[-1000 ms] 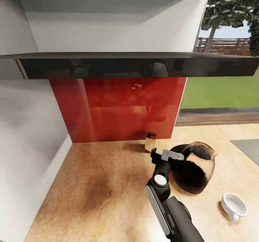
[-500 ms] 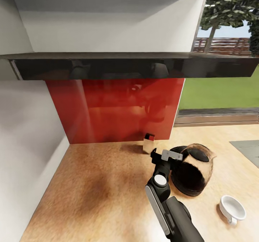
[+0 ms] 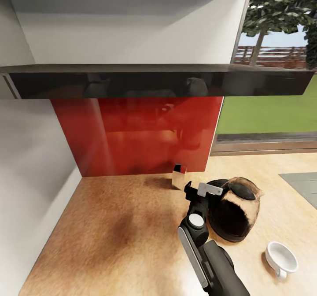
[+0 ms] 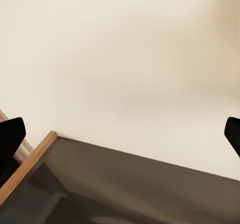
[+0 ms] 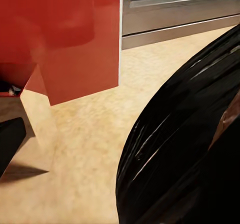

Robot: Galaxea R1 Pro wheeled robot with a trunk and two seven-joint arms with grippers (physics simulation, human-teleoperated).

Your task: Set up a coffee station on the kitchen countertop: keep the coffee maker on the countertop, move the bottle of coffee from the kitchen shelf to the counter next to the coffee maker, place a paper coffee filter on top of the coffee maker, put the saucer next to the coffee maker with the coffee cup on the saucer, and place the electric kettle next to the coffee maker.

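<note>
beige speckled table [image 3: 114, 225] spread below a red backsplash [image 3: 136, 133] and a dark shelf [image 3: 154, 78]. at 4 o'clock, the electric kettle [image 3: 235, 210], glass body on black base, standing on the table, probably set there as its station spot. right gripper [image 3: 203, 190] hanging just beside the kettle's 9 o'clock side, likely letting go or lining up; jaws' spread impossible to tell. left gripper [image 4: 120, 134] with jaws wide, holding nothing. coffee cup [image 3: 281, 258] at 5 o'clock, near the kettle. small shiny box [image 3: 178, 175] against the backsplash.
</note>
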